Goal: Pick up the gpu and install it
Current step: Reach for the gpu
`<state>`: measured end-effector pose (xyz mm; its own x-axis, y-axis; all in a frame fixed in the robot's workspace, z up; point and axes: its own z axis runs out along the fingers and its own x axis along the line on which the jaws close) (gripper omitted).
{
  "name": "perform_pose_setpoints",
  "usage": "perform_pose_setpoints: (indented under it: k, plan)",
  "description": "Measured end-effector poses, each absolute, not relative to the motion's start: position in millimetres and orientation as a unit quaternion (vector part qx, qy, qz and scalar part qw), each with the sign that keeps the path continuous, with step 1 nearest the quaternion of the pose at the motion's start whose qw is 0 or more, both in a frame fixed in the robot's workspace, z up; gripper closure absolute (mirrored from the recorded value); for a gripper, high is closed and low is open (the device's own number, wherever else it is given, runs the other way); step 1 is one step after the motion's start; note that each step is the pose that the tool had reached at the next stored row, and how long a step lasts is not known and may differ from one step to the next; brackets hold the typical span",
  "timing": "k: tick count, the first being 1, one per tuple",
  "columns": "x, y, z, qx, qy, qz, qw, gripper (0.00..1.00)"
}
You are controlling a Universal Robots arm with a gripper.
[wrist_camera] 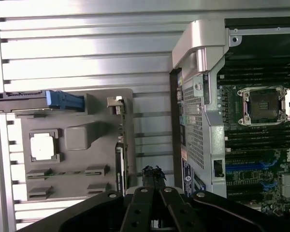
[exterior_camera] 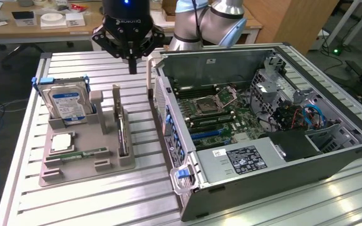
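The gpu [exterior_camera: 122, 136] is a thin dark card standing on its edge in a slot of the grey holder [exterior_camera: 80, 165], at the side nearest the computer case. From the wrist it shows edge-on as a dark strip [wrist_camera: 120, 162]. My gripper [exterior_camera: 132, 69] hangs well above the table, beyond the far end of the gpu and between the holder and the case. Its fingers are shut together to a point with nothing between them, and the gripper [wrist_camera: 153, 172] sits just beside the card's line, toward the case.
The open computer case [exterior_camera: 332, 155] lies on the exterior view's right, its motherboard [exterior_camera: 218, 117] and blue slots exposed. A hard drive [exterior_camera: 68, 104], a processor [exterior_camera: 61, 141] and a memory stick [exterior_camera: 83, 154] also sit in the holder. A cluttered desk [exterior_camera: 17, 30] stands behind.
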<state>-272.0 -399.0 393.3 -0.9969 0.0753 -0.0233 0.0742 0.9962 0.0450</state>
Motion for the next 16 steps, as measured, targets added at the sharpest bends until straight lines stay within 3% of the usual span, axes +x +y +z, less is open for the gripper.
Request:
perform_pose_setpoints:
  k: [16]
  plan:
    - [-294,-399,393,0.037,0.999,0.022,0.012,0.89]
